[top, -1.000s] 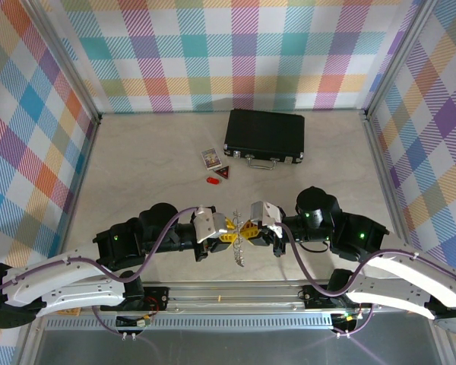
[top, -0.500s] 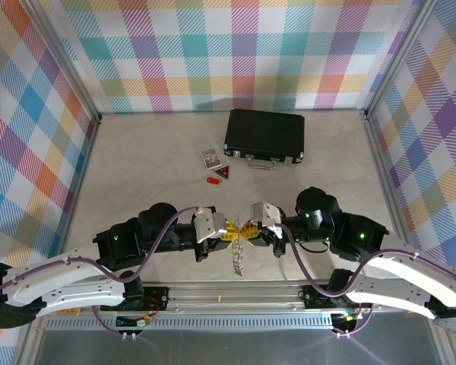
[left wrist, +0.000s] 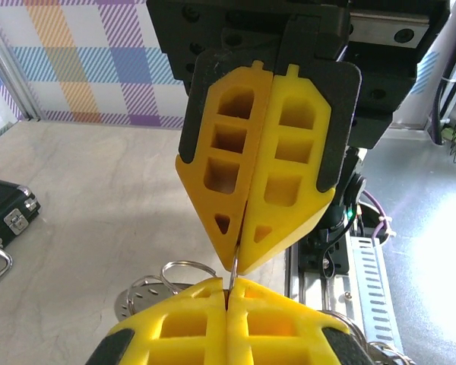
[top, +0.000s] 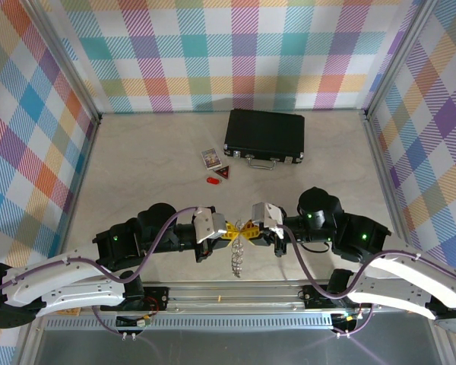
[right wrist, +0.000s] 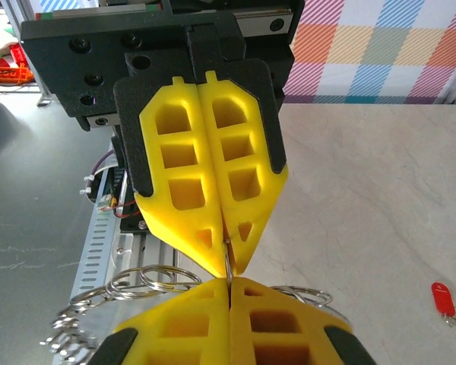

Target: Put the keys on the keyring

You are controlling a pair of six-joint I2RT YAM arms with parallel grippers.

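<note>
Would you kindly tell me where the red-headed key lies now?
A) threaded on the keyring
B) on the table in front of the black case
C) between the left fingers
B: the red key lies on the table beside the triangular tag, near the black case.

Matt yellow moulded plastic, pocketed, forms the jaws of the left gripper (left wrist: 228,296) and the right gripper (right wrist: 229,289), set in matt black mounts. The keyring (right wrist: 148,277) is bright, polished metal wire. The key (right wrist: 441,298) has a glossy red plastic head. The case (top: 264,135) is dull black with shiny metal latches. The bench (top: 152,160) is smooth, pale and faintly veined. The walls (top: 235,53) are matt printed plaid.
</note>
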